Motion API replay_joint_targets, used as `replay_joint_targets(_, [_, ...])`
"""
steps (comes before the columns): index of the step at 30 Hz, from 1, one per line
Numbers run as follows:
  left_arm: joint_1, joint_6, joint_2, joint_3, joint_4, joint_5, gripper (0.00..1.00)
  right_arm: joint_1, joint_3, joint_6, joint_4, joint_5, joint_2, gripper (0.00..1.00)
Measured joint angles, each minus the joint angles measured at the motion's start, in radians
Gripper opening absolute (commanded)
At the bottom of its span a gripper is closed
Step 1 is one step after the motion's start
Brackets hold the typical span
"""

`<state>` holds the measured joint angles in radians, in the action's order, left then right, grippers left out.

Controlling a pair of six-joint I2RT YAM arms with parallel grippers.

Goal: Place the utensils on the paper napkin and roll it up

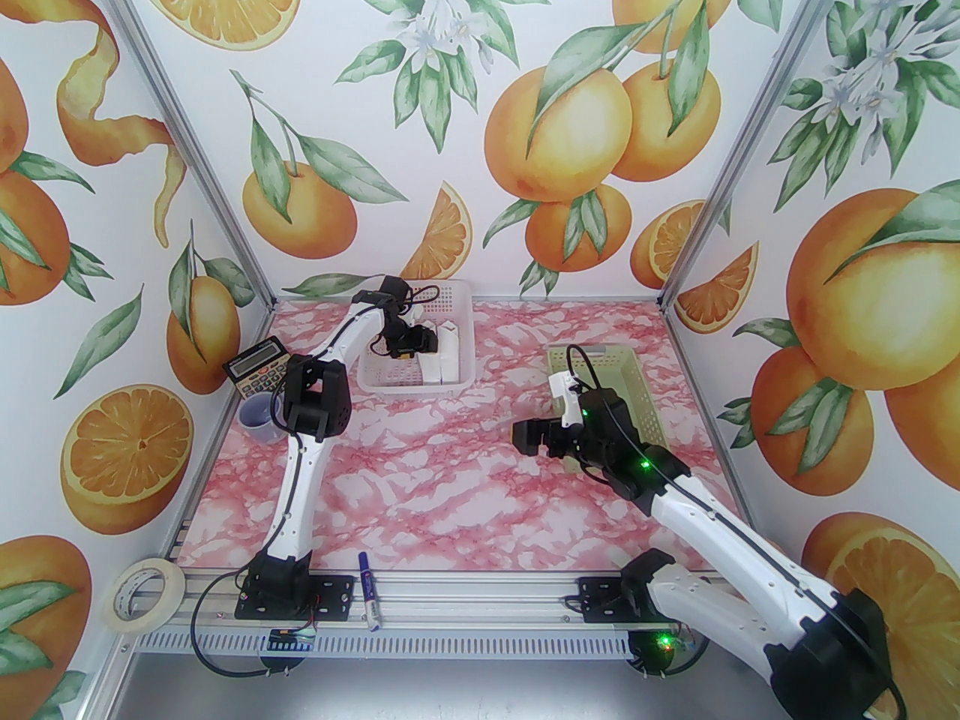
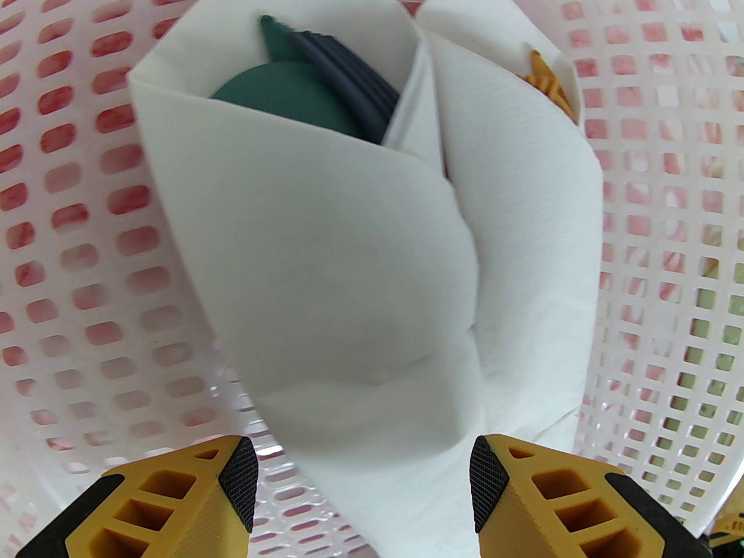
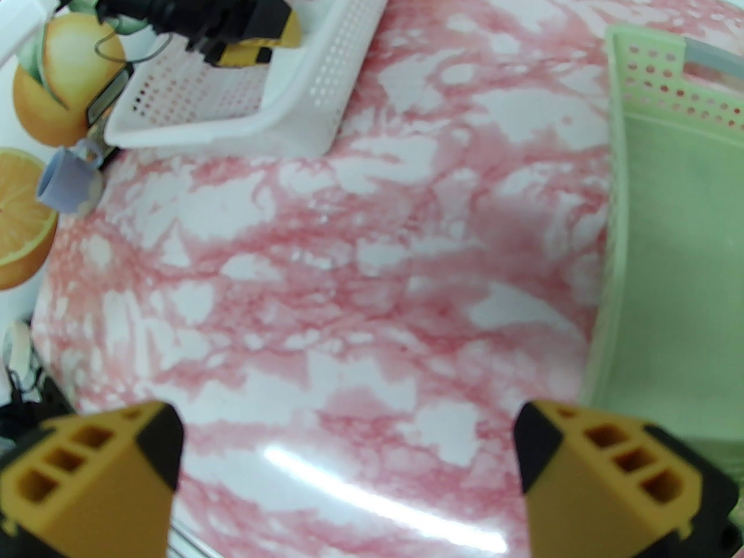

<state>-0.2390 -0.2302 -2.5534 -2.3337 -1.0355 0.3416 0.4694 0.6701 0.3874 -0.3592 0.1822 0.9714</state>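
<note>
Rolled around the utensils [image 2: 290,90], the paper napkin [image 2: 325,265] lies in the white basket [image 1: 459,304], left of centre in the top view. The left jaws stand half open astride it without gripping, and the right jaws are wide and empty. Rolling looks done, so the next move calls for a clean retreat.

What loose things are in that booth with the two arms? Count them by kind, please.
Baskets: 2, white basket and green basket
Napkin rolls: 2
Calculator: 1
Cup: 1
Marker: 1
Tape roll: 1
Total: 8
</note>
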Motion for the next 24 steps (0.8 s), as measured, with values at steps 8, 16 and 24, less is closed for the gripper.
replay_joint_targets(8, [0.008, 0.002, 0.013, 0.000, -0.002, -0.001, 0.68, -0.001, 0.044, -0.011, -0.022, -0.031, 0.000, 1.00])
replay_joint_targets(16, [0.008, 0.001, 0.152, 0.035, 0.022, 0.003, 0.69, -0.001, 0.078, -0.020, -0.064, -0.063, -0.009, 1.00])
replay_joint_targets(24, [0.008, 0.002, 0.459, 0.276, 0.130, -0.004, 0.69, -0.001, 0.114, -0.022, -0.112, -0.099, -0.045, 1.00])
